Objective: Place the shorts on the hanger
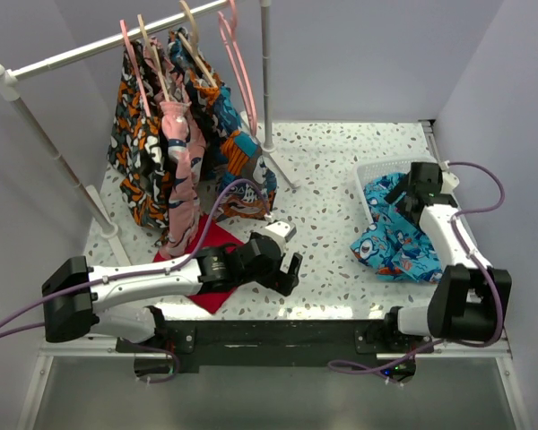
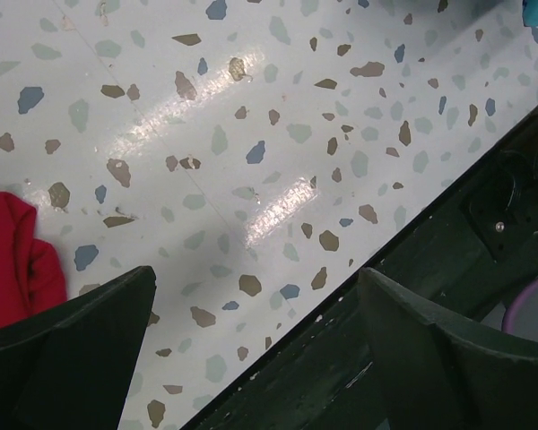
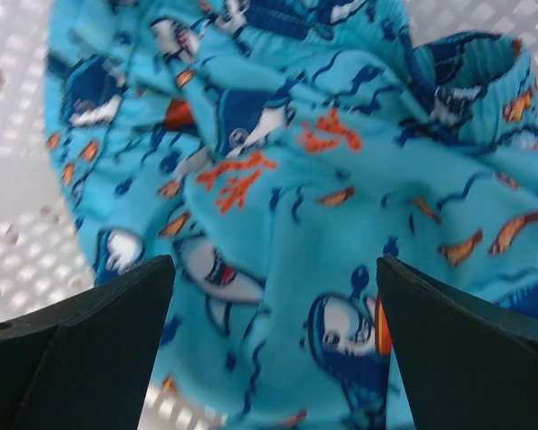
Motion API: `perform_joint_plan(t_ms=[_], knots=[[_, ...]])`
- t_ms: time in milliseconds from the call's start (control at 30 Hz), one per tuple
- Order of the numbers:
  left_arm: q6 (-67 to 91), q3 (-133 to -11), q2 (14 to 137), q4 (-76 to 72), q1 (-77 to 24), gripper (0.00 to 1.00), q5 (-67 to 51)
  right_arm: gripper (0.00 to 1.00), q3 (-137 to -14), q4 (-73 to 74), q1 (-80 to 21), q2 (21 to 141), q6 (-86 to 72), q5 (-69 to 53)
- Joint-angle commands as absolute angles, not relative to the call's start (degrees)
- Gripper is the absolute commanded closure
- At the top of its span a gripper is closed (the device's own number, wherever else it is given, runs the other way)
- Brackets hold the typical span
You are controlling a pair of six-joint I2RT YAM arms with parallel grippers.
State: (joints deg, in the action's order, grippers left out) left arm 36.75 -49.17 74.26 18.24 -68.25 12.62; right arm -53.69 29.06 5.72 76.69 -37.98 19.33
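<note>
shorts (image 3: pixel 287 224): crumpled in the white basket (image 1: pixel 366 170) at the right.
hanger (image 1: pixel 242 76): salmon-pink, bare, hooked on the rail at the far right.
right fingers (image 3: pixel 72 358): spread wide just over the shorts — gripping nothing.
left fingers (image 2: pixel 72 358): wide apart, empty, above the speckled surface (image 2: pixel 251 134) — red cloth (image 2: pixel 18 260) just beside them.

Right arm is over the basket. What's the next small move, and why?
Probably lower the right gripper straight down and close it on a raised fold of the shorts. It hangs open just above the fabric and holds nothing, and the shorts lie crumpled in the white basket, not yet lifted.
</note>
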Motion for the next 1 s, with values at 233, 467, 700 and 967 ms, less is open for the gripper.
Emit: perform_joint_plan(t_ms=[233, 467, 700, 967], knots=[[34.80, -51.24, 74.00, 13.97, -67.76, 0.00, 11.51, 0.17, -55.81, 16.53, 9.93, 93.52, -39.90, 10.21], [37.08, -52.73, 72.43, 18.44, -67.41, 0.00, 16.08, 1.00, -61.93, 24.95, 9.93, 76.06, -35.69, 8.89], [40.60, -54.05, 67.07, 22.67, -62.76, 0.00, 16.80, 1.00, -74.25, 30.14, 8.97, 64.26, -32.70, -9.62], [38.94, -60.81, 61.79, 30.47, -57.75, 0.01, 20.38, 1.00, -83.74, 30.58, -5.16, 58.89, -35.33, -24.43]])
